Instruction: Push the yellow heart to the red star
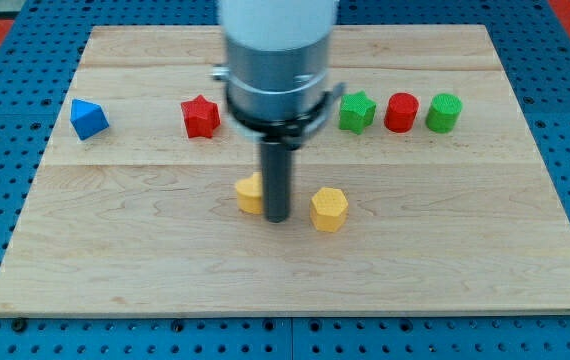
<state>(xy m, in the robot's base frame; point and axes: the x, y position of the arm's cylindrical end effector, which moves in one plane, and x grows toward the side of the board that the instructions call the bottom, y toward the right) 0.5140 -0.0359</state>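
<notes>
The yellow heart [249, 193] lies near the board's middle, partly hidden behind my rod. My tip [278, 217] rests on the board just right of the heart, touching or nearly touching its right side. The red star [200, 116] sits up and to the left of the heart, well apart from it. A yellow hexagon block [329, 209] lies just right of my tip.
A blue block [88, 118] sits at the view's left. A green star [357, 111], a red cylinder [401, 112] and a green cylinder [444, 113] stand in a row at the upper right. The wooden board [115, 260] lies on a blue pegboard surface.
</notes>
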